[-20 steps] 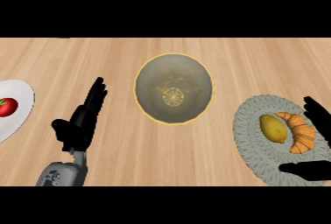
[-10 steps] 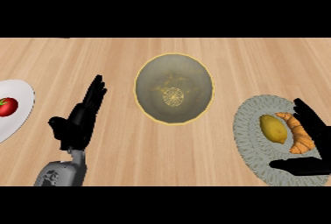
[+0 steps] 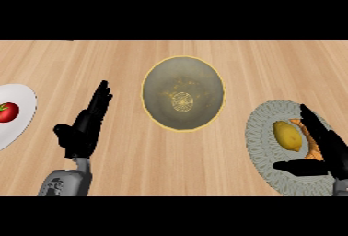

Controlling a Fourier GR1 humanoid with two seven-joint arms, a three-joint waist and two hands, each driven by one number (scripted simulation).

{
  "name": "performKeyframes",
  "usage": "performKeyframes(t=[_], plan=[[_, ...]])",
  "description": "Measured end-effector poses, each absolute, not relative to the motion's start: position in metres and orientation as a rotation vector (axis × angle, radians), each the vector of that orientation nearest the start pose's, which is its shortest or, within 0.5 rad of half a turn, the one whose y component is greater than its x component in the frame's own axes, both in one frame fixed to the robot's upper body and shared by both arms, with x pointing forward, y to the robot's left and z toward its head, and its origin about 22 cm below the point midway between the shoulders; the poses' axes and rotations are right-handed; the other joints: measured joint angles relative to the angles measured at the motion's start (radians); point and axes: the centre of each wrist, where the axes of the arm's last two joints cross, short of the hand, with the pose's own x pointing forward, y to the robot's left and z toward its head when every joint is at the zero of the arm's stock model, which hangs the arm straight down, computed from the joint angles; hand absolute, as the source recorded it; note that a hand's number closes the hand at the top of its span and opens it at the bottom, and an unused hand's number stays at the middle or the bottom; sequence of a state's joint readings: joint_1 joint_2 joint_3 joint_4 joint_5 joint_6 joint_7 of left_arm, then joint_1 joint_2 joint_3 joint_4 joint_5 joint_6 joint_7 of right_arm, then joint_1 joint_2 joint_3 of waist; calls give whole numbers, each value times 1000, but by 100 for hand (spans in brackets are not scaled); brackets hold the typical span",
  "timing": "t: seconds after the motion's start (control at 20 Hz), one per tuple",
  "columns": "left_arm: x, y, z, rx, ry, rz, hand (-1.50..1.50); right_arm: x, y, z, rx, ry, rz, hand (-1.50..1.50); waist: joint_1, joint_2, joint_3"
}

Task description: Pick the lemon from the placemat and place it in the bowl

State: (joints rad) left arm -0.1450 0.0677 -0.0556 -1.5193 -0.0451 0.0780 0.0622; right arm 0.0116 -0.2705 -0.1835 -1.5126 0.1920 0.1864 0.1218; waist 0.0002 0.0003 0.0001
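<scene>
— Which step is this?
— The reach. The right hand (image 3: 325, 146), fingers straight and thumb apart, hovers over the round woven placemat (image 3: 262, 133) at the counter's right edge, just beside the smooth oval lemon (image 3: 287, 135).
— Next?
— Probably curl round it, then carry it to the glazed bowl (image 3: 182, 92) mid-counter.

Wooden counter (image 3: 122, 156): bowl (image 3: 182, 92), placemat (image 3: 262, 138), plate (image 3: 20, 115)
</scene>
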Motion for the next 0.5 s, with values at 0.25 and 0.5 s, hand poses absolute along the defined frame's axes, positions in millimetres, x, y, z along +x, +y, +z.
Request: performKeyframes(t=[0.25, 0.5], plan=[[272, 214, 25, 69, -1590, -113, 0, 238, -340, 0, -447, -1282, 370, -150, 1, -2, -3], [281, 212, 30, 70, -1590, -107, 0, 249, -338, -8, -439, -1269, 402, 150, -1, -7, -9]])
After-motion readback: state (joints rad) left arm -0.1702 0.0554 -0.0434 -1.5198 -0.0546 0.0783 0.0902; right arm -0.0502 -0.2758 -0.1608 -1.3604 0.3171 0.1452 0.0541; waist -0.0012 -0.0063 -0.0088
